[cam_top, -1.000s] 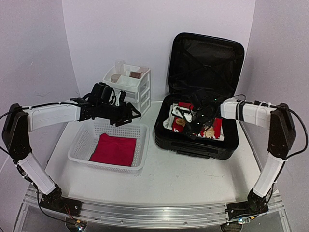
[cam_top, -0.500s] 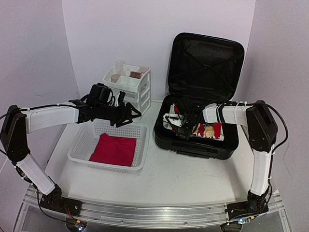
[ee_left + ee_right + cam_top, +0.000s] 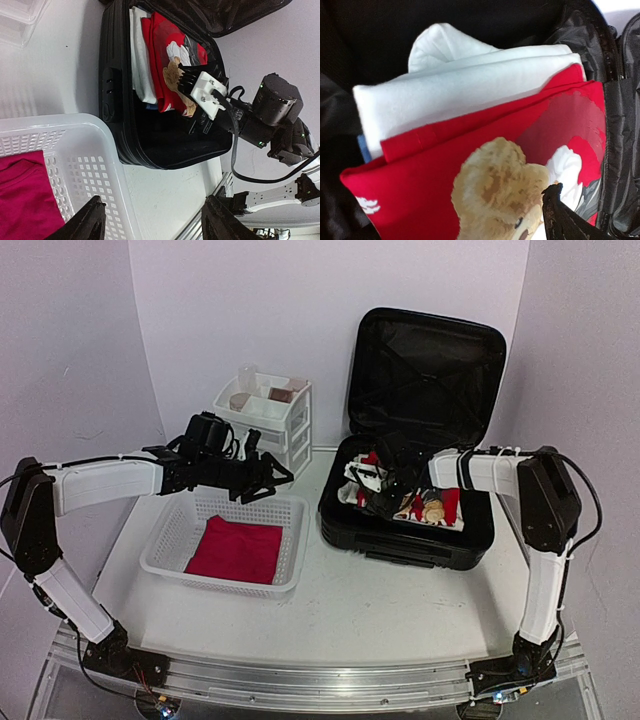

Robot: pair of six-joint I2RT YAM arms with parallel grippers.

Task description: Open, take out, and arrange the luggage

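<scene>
The luggage (image 3: 400, 536) is a black hard-shell suitcase lying open at the right, with its lid (image 3: 425, 370) upright against the wall. Inside it is a folded red cloth with a bear print (image 3: 445, 175), and a folded white cloth (image 3: 470, 85) lies beside that. My right gripper (image 3: 382, 494) is down in the suitcase, over these cloths. It looks open: only one of its fingers (image 3: 560, 215) shows, resting by the bear print. My left gripper (image 3: 156, 220) hovers open and empty over the right rim of the white basket (image 3: 165, 545).
A folded magenta cloth (image 3: 235, 548) lies in the basket. A small white drawer unit (image 3: 270, 420) stands behind the basket, near the back wall. From the left wrist, the suitcase wall (image 3: 112, 100) sits close beside the basket rim (image 3: 75, 125).
My right gripper has moved lower inside the suitcase, over the folded cloths, and its forearm has swung in over the case. My left arm has stayed still.
</scene>
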